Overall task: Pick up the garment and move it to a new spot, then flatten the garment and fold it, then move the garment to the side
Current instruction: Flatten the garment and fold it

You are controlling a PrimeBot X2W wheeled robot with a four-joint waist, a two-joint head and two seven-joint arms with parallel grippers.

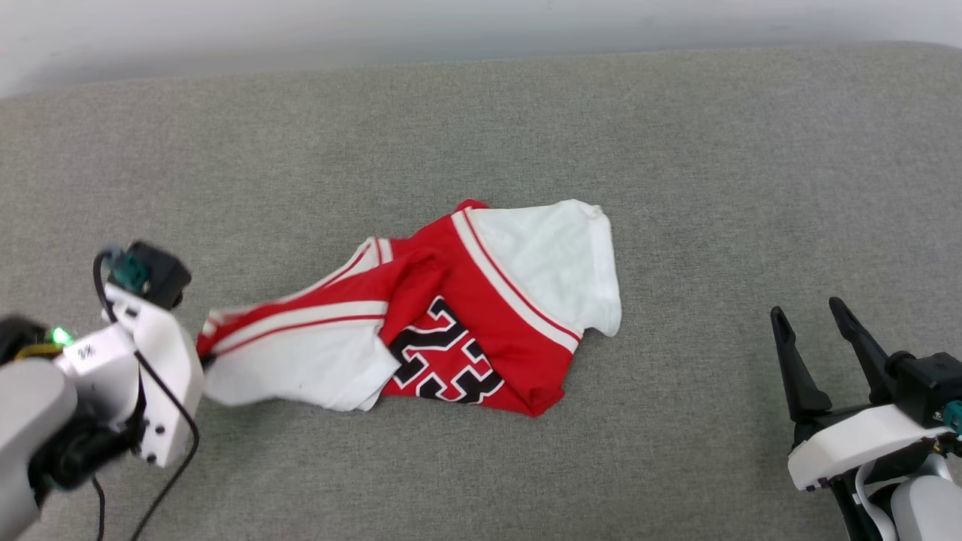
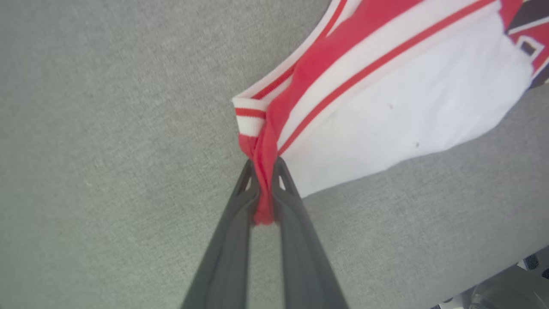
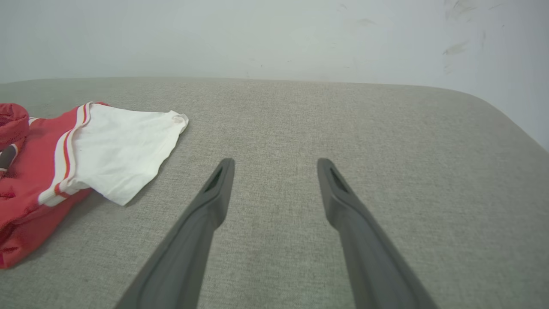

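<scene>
The garment (image 1: 451, 315), a red jersey with white sleeves, striped trim and black number 23, lies crumpled in the middle of the grey cushion. My left gripper (image 2: 263, 165) is shut on a bunched red edge of the garment (image 2: 386, 107) at its left end; in the head view the left gripper (image 1: 203, 353) meets the cloth there, fingertips hidden by the wrist. My right gripper (image 1: 808, 315) stands open at the lower right, well clear of the cloth. In the right wrist view its fingers (image 3: 214, 189) spread over bare fabric, the garment (image 3: 107, 146) lying to their left.
The grey cushion (image 1: 676, 150) spreads wide around the jersey, with bare fabric on every side. A pale wall (image 1: 451, 30) runs along its far edge. The cushion's rounded corner (image 3: 493, 107) curves away at the right in the right wrist view.
</scene>
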